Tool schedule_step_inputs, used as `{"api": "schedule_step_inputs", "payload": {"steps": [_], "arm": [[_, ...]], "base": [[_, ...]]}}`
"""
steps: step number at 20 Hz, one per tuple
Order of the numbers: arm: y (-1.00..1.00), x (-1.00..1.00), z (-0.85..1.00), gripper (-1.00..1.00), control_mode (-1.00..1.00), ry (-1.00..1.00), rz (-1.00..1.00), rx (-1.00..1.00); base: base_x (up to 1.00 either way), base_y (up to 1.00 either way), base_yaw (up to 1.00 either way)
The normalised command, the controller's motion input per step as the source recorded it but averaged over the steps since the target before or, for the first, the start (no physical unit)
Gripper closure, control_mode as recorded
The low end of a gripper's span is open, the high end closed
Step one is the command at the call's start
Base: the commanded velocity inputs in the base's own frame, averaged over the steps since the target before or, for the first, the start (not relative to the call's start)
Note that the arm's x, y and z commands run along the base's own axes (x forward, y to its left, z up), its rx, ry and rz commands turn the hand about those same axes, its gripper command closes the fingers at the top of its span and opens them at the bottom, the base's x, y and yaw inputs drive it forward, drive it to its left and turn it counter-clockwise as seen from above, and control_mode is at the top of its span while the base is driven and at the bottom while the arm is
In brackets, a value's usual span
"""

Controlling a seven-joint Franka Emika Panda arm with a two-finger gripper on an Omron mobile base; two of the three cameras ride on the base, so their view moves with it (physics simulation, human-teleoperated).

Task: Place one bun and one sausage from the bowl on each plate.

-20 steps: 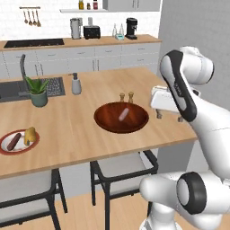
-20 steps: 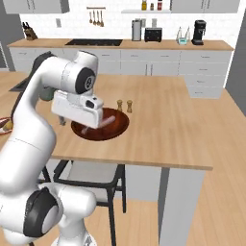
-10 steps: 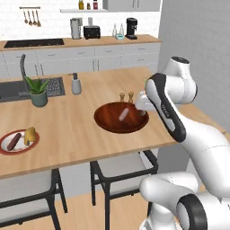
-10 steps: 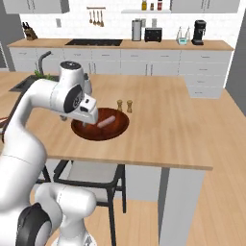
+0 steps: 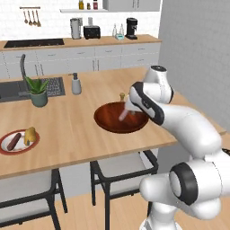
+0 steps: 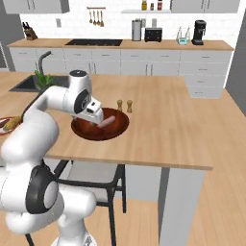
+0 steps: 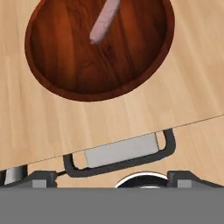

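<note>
One sausage left: pale pink sausage (image 7: 104,20) lies loose in the wide red-brown bowl (image 7: 48,65) on the wooden counter (image 5: 76,130); no bun visible in the bowl.
Bowl position: near the counter's front edge, w/ two small shakers (image 6: 124,105) just behind it.
Sausage vs hand: in the hand view it sits ahead of the fingertips, toward the bowl's far side; hand is above the near rim and counter edge, not over the sausage.
Long axis: runs slanted in the hand view, upper right to lower left, so prob. the jaws need to straddle it across the short side; a roll of the wrist may be called for.
Gripper: gripper (image 6: 97,116) hovers over the bowl on the robot's side, jaws spread as wide as they go, holding nothing, touching nothing.
Only arm: single arm, so no choice of side.
Plate status: one red-rimmed plate (image 5: 5,149) far left on the counter carries a sausage and a bun, looks done.
Second plate: can't tell where it is.
Next, at a guess: reach fwd and down over the sausage's middle.
</note>
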Motion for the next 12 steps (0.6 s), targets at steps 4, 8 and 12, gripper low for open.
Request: {"api": "schedule_step_inputs", "payload": {"steps": [4,8,12], "arm": [[0.05,1.0,-0.47,-1.0,-1.0,0.12,-0.16,0.0],[0.0,1.0,-0.61,-1.0,-1.0,0.06,-0.15,0.0],[0.0,1.0,-0.6,-1.0,-1.0,0.03,-0.11,0.0]], "base": [[0.0,0.0,0.0],[0.0,0.0,0.0],[0.0,0.0,0.0]]}}
